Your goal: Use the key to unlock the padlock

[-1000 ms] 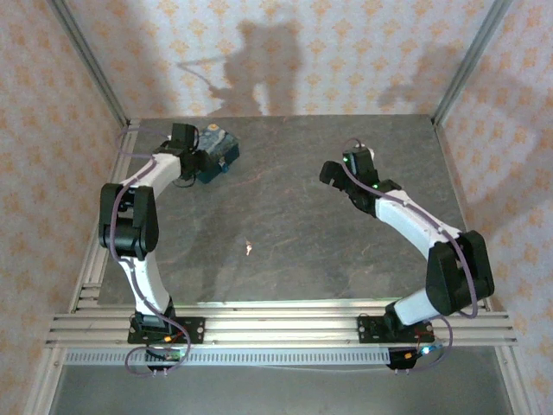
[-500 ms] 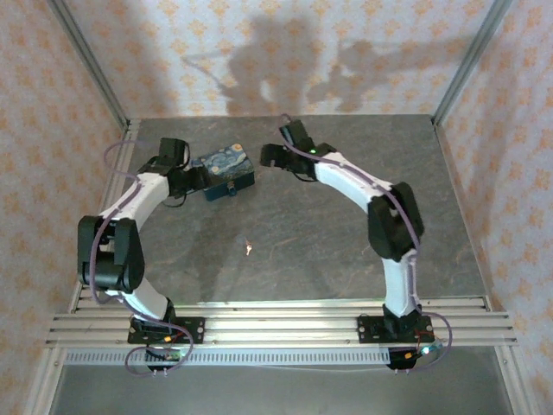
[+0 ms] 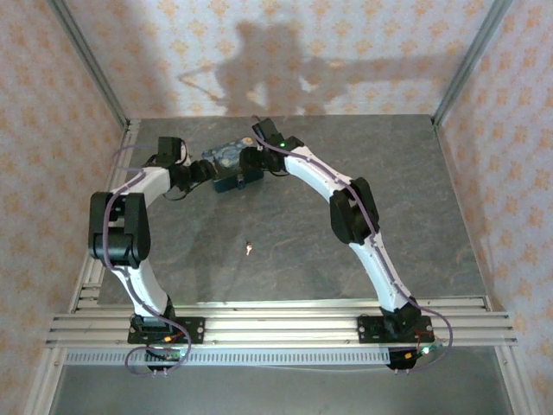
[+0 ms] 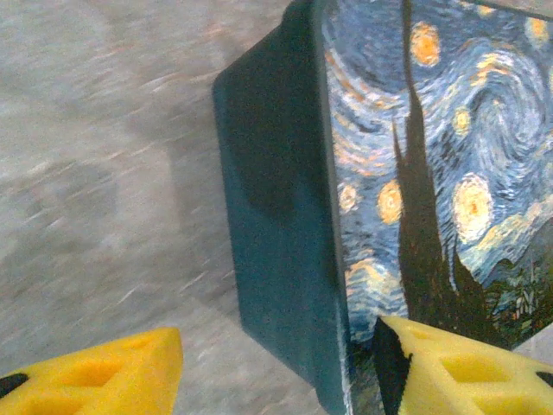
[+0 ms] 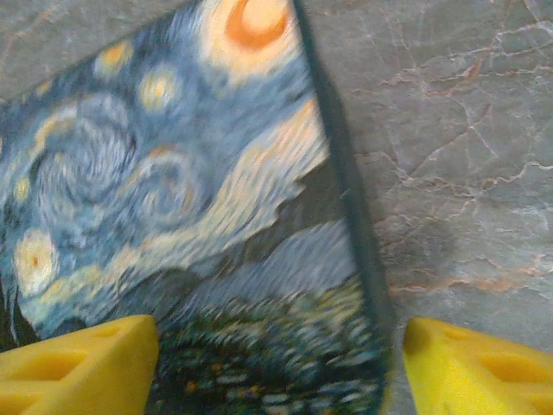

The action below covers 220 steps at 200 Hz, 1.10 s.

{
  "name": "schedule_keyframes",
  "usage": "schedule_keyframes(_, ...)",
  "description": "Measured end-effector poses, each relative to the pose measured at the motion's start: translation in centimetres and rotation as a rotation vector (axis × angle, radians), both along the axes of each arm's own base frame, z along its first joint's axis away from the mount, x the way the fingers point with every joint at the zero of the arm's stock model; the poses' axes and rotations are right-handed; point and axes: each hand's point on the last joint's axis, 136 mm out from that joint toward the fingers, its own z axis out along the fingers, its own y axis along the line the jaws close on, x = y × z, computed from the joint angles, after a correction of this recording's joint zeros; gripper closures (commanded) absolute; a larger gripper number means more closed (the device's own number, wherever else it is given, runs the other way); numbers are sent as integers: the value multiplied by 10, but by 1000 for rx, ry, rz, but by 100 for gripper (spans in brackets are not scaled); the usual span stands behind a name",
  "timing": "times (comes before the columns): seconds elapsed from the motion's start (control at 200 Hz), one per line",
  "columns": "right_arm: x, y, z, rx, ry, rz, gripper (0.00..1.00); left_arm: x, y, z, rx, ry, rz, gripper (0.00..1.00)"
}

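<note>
We record: grey marbled table top [image 3: 415, 216] beneath the left gripper [image 3: 206, 169] and right gripper [image 3: 247, 161]. Beyond them, a pink back wall [image 3: 371, 35] with orange motifs, crossed by shadows [image 3: 268, 65]. Matching side walls [image 3: 34, 173], aluminium corner posts [image 3: 86, 65].

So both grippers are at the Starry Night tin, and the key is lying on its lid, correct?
Not quite. The left gripper and right gripper are at the Starry Night tin, but the key lies on the bare table, well apart from the tin; the top external view shows it.
</note>
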Motion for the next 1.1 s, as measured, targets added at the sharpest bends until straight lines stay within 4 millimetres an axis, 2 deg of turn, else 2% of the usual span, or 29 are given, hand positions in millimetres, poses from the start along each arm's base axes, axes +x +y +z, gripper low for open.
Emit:
schedule_keyframes(0.18, 19, -32, -3, 18, -3, -55, 35, 37, -29, 1, -1, -34, -65, 41)
schedule_keyframes(0.32, 14, -66, -4, 5, 3, -104, 35, 60, -62, 3, -6, -60, -127, 41)
schedule_keyframes(0.445, 4, -93, -4, -18, 9, -146, 36, 70, -96, 3, -8, -68, -187, 41)
schedule_keyframes(0.596, -11, -109, -4, -45, 12, -167, 35, 67, -129, 2, -14, -70, -241, 41)
schedule_keyframes(0.711, -18, -117, -3, -61, 12, -185, 35, 64, -138, 2, -13, -65, -248, 41)
schedule_keyframes(0.986, -28, -121, 2, -99, 16, -187, 25, 56, -138, 3, 6, -48, -251, 35)
schedule_keyframes(1.101, -37, -122, 15, -116, 7, -184, 24, 43, -132, 7, 73, -16, -259, 31)
